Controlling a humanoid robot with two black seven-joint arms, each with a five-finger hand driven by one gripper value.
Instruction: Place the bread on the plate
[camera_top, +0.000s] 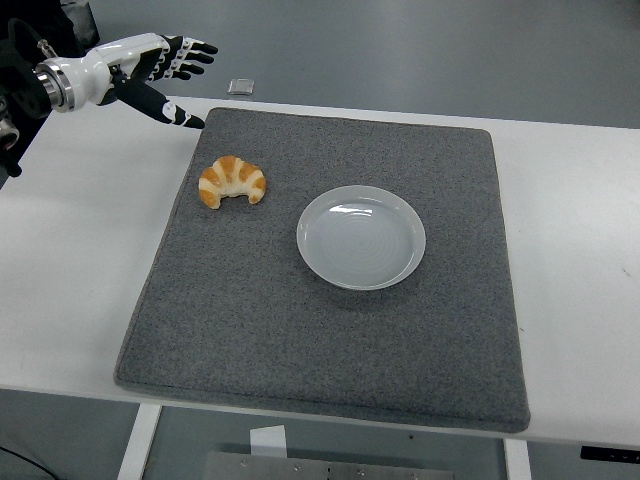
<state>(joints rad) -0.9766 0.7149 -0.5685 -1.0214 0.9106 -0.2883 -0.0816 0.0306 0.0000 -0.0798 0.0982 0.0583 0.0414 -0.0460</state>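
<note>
- Golden-brown bread (232, 181), a small crescent with pale stripes, lies on the far-left part of the grey felt mat (330, 350), its two tips pointing toward the near edge.
- White and round, the plate (361, 237) sits on the same mat near its middle, to the right of the bread and a little nearer; a strip of bare mat separates the two, and nothing lies in the plate.
- Beyond the bread and to its left, the left hand (150, 72) hangs in the air over the table's far-left corner, well apart from the bread and holding nothing.
- Its fingers (190, 52) are spread and stretched toward the right, while the thumb (170, 109) angles down toward the mat's far-left corner.
- A black forearm leads back from the hand's metal wrist ring to the picture's left edge.
- Under the mat lies the white table (80, 250).
- A small pale square object (240, 86) lies on the grey floor beyond the table's far edge.
</note>
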